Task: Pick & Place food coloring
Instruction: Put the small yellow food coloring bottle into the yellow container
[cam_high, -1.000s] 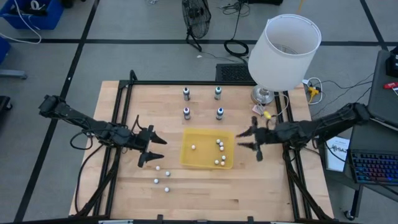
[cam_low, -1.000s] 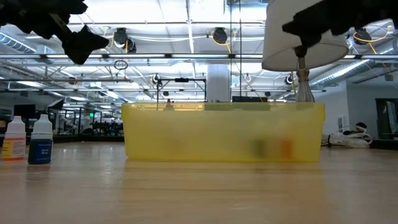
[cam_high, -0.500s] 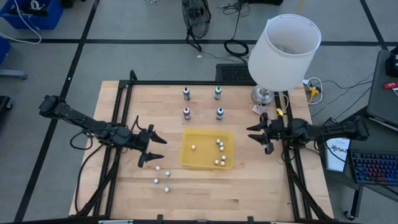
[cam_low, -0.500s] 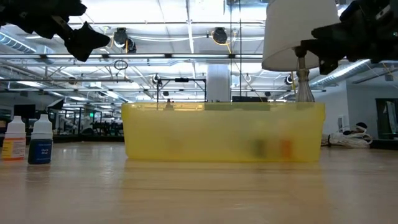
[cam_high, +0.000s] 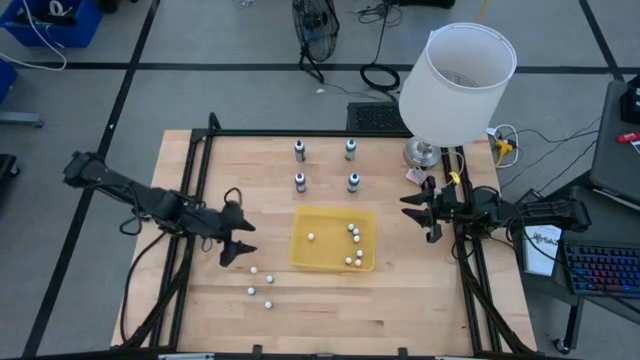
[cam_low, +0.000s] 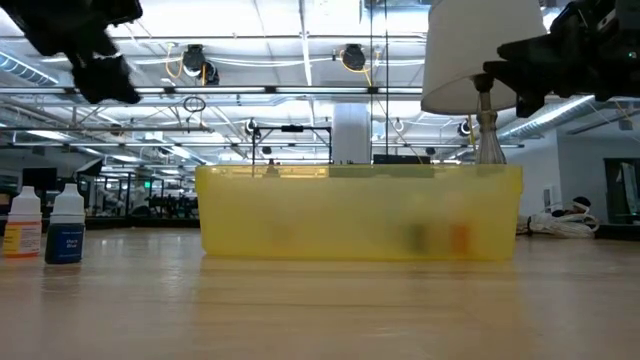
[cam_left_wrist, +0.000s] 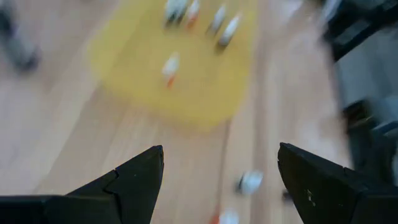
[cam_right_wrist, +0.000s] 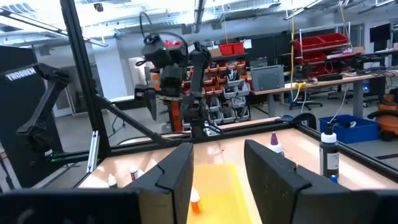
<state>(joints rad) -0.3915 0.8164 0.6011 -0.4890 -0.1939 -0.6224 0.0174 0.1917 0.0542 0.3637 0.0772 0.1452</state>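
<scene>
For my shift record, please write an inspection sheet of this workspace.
Surface: wooden table, black frame.
Job's things: four food coloring bottles upright behind the yellow tray; small white-capped ones in the tray and on the table.
Clutter: lamp at the rear right corner.
Grippers: left pincer open, left of the tray; right pincer open, right of it; both empty.
Cables: yellow plugs near the lamp.
Surroundings: fan, keyboard.

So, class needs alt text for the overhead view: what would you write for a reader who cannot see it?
Four food coloring bottles stand in a square on a wooden table, behind a yellow tray holding small white-capped bottles. The open left gripper hovers left of the tray, the right gripper to its right, below a white lamp.
</scene>
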